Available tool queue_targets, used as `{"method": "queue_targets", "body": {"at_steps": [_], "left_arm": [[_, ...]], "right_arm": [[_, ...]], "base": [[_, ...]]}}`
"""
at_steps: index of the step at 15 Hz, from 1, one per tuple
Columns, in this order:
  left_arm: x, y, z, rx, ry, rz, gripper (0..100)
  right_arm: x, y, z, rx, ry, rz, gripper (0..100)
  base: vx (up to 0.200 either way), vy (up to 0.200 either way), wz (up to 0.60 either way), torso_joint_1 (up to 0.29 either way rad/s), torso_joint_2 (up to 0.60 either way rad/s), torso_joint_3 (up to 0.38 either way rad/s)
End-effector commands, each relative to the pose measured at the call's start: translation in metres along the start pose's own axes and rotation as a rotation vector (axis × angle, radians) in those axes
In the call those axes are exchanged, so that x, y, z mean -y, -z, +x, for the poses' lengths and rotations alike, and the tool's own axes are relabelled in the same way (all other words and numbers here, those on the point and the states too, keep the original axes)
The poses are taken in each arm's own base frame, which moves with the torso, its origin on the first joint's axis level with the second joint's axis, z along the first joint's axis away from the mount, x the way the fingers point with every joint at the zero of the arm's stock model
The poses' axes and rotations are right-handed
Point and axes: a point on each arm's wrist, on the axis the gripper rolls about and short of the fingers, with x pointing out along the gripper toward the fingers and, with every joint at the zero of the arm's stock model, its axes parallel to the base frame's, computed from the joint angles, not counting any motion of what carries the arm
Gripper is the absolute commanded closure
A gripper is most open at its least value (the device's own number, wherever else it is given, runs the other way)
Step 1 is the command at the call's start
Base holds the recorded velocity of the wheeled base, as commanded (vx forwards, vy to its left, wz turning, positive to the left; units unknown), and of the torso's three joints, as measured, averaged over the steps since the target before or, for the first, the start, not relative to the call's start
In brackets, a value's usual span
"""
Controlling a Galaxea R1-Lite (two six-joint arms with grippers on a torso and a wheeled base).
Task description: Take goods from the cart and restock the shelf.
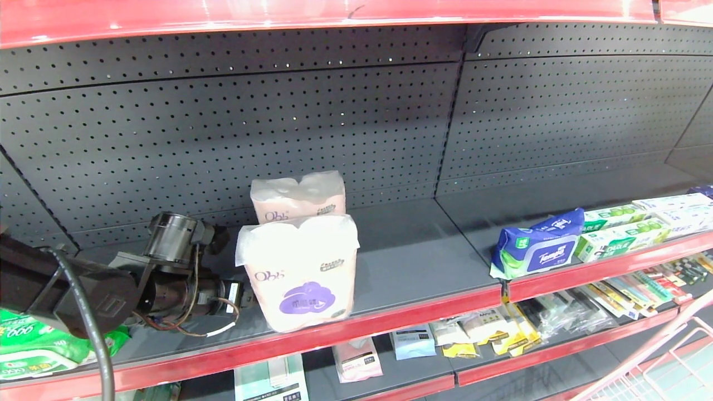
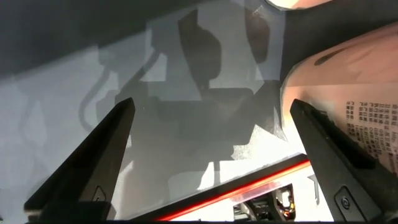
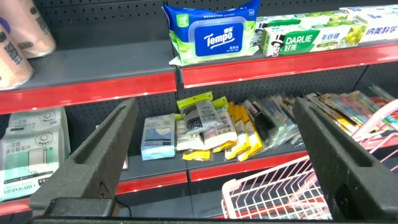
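Note:
Two pink-and-white tissue packs stand on the grey shelf (image 1: 415, 262), one pack (image 1: 301, 273) at the red front edge and the other (image 1: 298, 196) right behind it. My left arm's wrist (image 1: 184, 289) lies low over the shelf, just left of the front pack. In the left wrist view my left gripper (image 2: 211, 104) is open over bare shelf, and the pack (image 2: 354, 74) lies just outside one finger. My right gripper (image 3: 214, 102) is open and holds nothing; it hangs in front of the lower shelves, above the pink cart (image 3: 280, 193).
On the neighbouring shelf section lie a blue wet-wipe pack (image 1: 537, 245) and green toothpaste boxes (image 1: 618, 231). A green pack (image 1: 33, 345) sits at the far left. Small goods (image 1: 473, 334) fill the shelf below. The cart's rim (image 1: 657, 362) shows at the lower right.

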Motion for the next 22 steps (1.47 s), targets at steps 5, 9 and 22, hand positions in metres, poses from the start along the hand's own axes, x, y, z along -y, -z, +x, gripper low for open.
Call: {"method": "queue_targets", "body": {"at_steps": [5,9,22], "left_arm": [[-0.030,-0.008,-0.058,0.162,-0.070,-0.011,0],[-0.045,0.020,-0.141,0.375,-0.158,0.066,0],[-0.025,0.206,-0.227,0.918,0.013,-0.082,0]], "right_arm": [[0.000,0.000,0.000,-0.001,-0.001,0.000,0],[0.000,0.000,0.000,-0.001,-0.001,0.000,0],[0.000,0.000,0.000,-0.001,-0.001,0.000,0]], "base": [[0.000,0.000,0.00,0.000,0.00,0.000],[0.000,0.000,0.00,0.000,0.00,0.000],[0.000,0.000,0.00,0.000,0.00,0.000]]}}
